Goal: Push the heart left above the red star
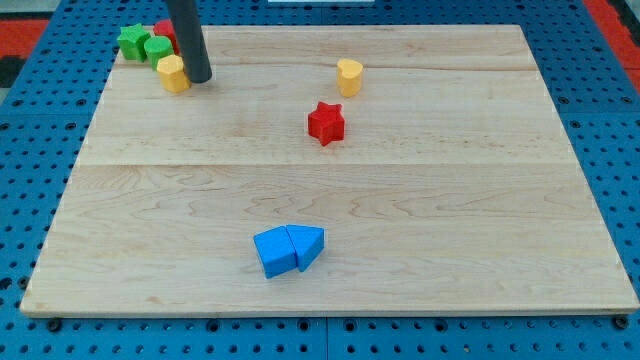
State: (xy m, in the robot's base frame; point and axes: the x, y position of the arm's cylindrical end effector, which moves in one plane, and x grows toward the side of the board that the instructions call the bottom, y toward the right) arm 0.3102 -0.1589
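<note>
Rod ends in my tip point(198, 78), no jaws to open or shut, touching yellow block point(173, 73) on its right side, top-left of board point(450, 250). Yellow heart point(349, 76) sits upper centre, just above & slightly right of red star point(326, 122), apart. Green star point(131, 41), green block point(157, 48), red block point(166, 31) clustered at top-left corner. Blue cube point(274, 252) & blue wedge point(309, 245) touching, bottom centre.

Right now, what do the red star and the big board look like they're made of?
The red star looks like painted wood or plastic; its colour is even and matte, so I can't tell which. The board looks like pale, unpainted wood: it shows grain lines and long plank seams. My tip is a dark, smooth rod, maybe metal or plastic, beside a yellow block at the view's top left.
</note>
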